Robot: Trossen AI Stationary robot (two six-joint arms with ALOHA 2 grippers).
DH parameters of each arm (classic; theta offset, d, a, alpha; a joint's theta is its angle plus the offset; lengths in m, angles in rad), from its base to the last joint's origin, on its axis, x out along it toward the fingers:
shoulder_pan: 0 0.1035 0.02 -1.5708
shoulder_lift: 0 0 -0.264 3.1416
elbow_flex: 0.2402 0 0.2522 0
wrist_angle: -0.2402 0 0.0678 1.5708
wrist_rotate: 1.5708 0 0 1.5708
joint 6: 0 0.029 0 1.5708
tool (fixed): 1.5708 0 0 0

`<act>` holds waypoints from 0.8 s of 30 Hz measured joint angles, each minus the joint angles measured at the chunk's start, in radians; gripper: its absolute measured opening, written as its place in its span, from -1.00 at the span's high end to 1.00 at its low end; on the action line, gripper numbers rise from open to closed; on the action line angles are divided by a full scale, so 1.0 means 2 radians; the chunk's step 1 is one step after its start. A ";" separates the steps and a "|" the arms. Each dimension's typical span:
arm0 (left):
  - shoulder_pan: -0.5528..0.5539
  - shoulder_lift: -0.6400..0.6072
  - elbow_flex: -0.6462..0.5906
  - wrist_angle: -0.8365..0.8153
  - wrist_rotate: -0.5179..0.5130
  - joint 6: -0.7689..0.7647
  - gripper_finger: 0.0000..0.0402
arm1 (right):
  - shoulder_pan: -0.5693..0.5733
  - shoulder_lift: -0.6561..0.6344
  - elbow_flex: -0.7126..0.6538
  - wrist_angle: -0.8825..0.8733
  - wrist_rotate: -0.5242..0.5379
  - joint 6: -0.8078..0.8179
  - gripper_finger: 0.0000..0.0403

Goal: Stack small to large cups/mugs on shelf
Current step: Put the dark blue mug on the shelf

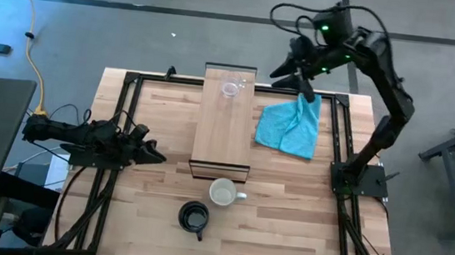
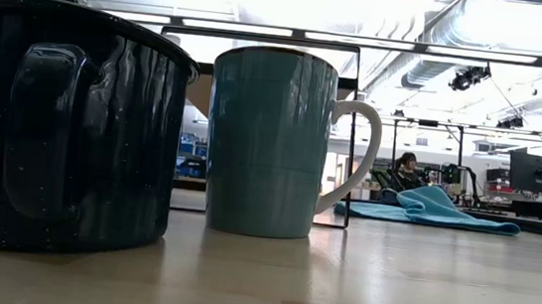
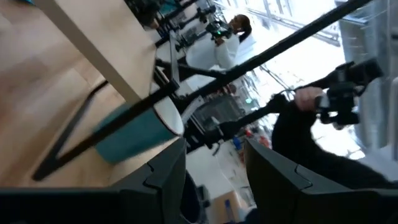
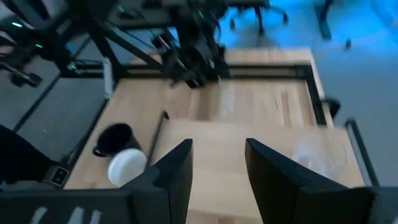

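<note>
The clear glass cup stands on the shelf's far end; the white mug and black mug sit on the desk off its near end. A turquoise cloth lies beside the shelf, under the open, empty right pincer. The left pincer, parted and empty, hovers well above the desk's left edge.

Bright ceiling glare in low view; both wrist views motion-blurred.

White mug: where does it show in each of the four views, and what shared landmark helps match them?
High view: white mug just off the shelf near end, beside the black mug.
Low view: centre, handle rightward.
Left wrist view: lower left, behind a dark bar.
Right wrist view: lower left.
Landmark: black mug, its neighbour.
</note>
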 joint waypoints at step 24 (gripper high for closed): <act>0.000 0.000 0.000 -0.005 -0.028 -0.002 0.24 | 0.026 -0.149 -0.024 0.023 -0.025 0.062 0.32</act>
